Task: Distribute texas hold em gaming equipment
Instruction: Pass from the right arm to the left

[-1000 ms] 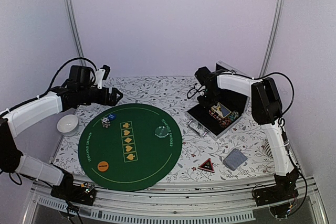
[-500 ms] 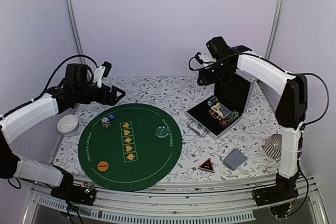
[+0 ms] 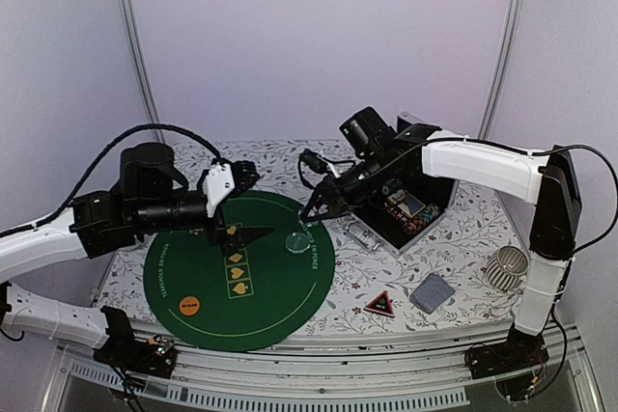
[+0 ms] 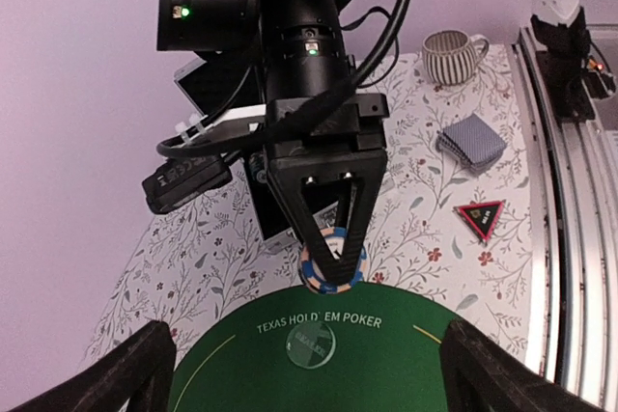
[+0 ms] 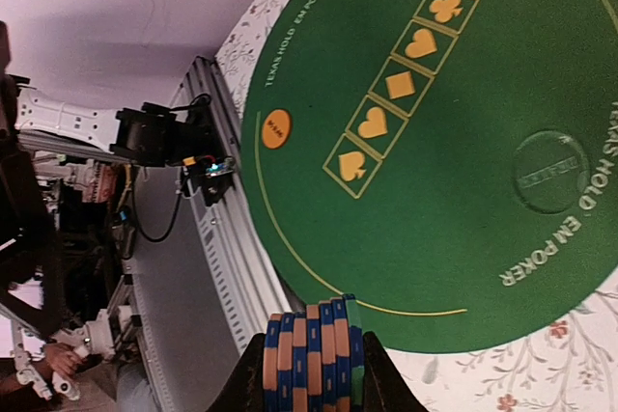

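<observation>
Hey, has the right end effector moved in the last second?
Yes. The right end effector swung left from over the open case to the green mat's right edge, near the clear disc, and it grips a chip stack.

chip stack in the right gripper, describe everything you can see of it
The chip stack is a short column of several round chips, edges striped orange and blue, with one that looks green at an end. It is clamped by the right gripper, jaws on its flat ends. It hangs over the green mat edge, by the clear disc, touching nothing else.
</observation>
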`<move>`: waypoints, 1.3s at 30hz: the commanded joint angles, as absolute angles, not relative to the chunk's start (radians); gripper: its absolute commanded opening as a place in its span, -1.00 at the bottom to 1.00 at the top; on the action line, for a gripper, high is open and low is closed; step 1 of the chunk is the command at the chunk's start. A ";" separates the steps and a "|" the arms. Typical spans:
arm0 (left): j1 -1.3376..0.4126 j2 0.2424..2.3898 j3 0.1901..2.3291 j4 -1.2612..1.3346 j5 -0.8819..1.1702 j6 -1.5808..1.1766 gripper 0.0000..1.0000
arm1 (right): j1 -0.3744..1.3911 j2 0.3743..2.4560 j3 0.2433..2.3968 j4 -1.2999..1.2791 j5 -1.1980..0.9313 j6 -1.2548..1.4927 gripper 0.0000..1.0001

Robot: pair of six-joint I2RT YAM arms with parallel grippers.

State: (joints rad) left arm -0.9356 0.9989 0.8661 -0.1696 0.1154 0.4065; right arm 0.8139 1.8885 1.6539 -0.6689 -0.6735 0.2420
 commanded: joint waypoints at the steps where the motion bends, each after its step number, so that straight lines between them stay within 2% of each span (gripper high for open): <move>1: -0.981 1.053 0.832 -0.178 0.091 0.503 0.96 | 0.865 1.819 1.578 -0.430 -0.863 0.381 -0.96; 8: -1.032 1.110 0.849 -0.216 0.075 0.528 0.96 | 0.904 1.872 1.578 -0.363 -0.907 0.425 -0.96; 13: -1.036 1.154 0.847 -0.199 0.009 0.538 0.57 | 0.914 1.891 1.577 -0.310 -0.934 0.452 -0.96; 16: -1.037 1.178 0.853 -0.168 -0.055 0.534 0.21 | 0.916 1.897 1.582 -0.304 -0.941 0.456 -0.96; 17: -1.036 1.182 0.853 -0.154 -0.071 0.535 0.19 | 0.916 1.898 1.584 -0.304 -0.938 0.457 -0.96; 23: -1.037 1.185 0.857 -0.131 -0.076 0.535 0.16 | 0.917 1.918 1.600 -0.307 -0.936 0.454 -0.96; 26: -1.036 1.177 0.858 -0.127 -0.083 0.533 0.37 | 0.916 1.928 1.607 -0.307 -0.933 0.452 -0.96; 28: -1.036 1.170 0.860 -0.126 -0.083 0.530 0.37 | 0.917 1.932 1.613 -0.308 -0.934 0.452 -0.96; 34: -1.034 1.161 0.847 -0.133 -0.064 0.525 -0.15 | 0.917 1.936 1.624 -0.312 -0.942 0.450 -0.96; 36: -1.035 1.159 0.845 -0.133 -0.061 0.520 -0.48 | 0.916 1.937 1.622 -0.321 -0.940 0.446 -0.96; 38: -1.035 1.154 0.846 -0.132 -0.065 0.505 -0.96 | 0.917 1.936 1.617 -0.323 -0.936 0.440 -0.96; 39: -1.034 1.149 0.845 -0.132 -0.066 0.494 -1.00 | 0.917 1.936 1.613 -0.323 -0.931 0.440 -0.96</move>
